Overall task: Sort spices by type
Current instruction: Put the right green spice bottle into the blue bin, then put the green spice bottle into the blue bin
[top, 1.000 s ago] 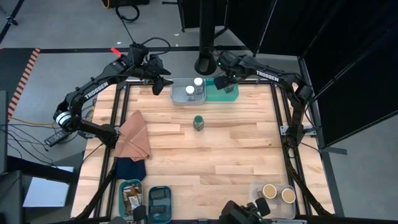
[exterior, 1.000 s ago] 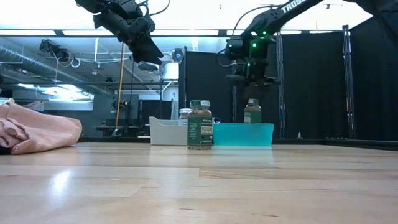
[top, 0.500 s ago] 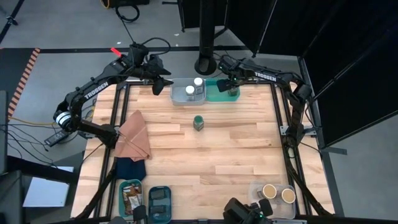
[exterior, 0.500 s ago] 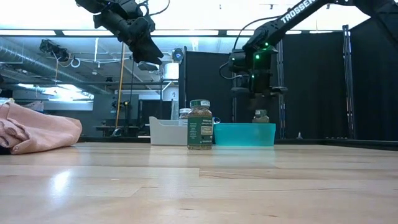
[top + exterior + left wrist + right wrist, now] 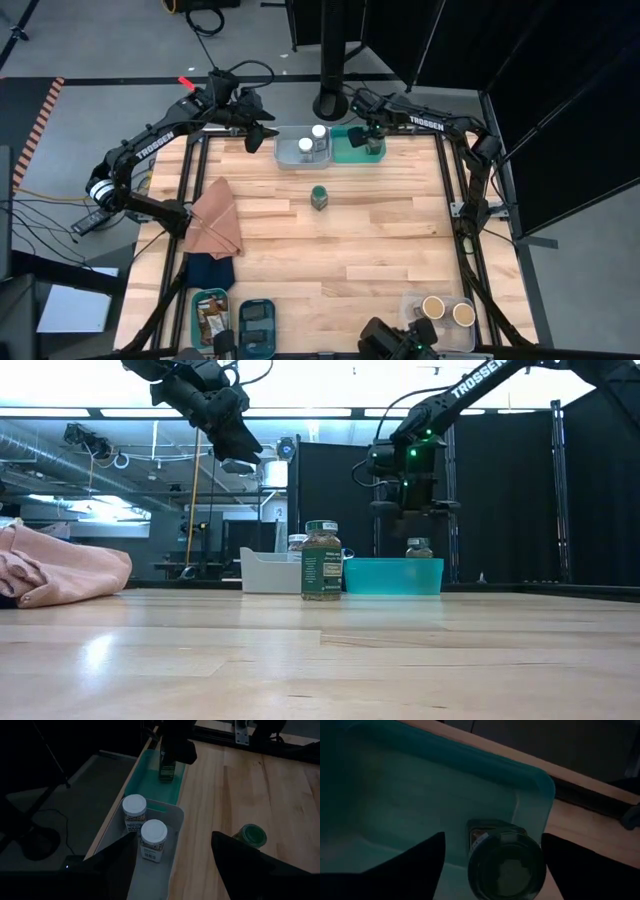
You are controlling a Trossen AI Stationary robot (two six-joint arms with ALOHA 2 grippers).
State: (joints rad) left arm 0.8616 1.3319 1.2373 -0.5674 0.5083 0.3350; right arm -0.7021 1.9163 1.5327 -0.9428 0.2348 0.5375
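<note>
Right gripper point(image 5: 372, 132) hangs open over the teal bin point(image 5: 343, 152) at top centre, a green-lidded jar point(image 5: 506, 865) upright alone inside; left gripper point(image 5: 262, 131), open and empty, waits beside the white bin point(image 5: 288, 155); another green jar point(image 5: 319, 196) mid-desk is unsorted.

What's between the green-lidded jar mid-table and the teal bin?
Nothing visible. The jar stands alone on bare wood, and the strip up to the teal bin is open. The right end effector hangs over a jar inside that bin.
</note>
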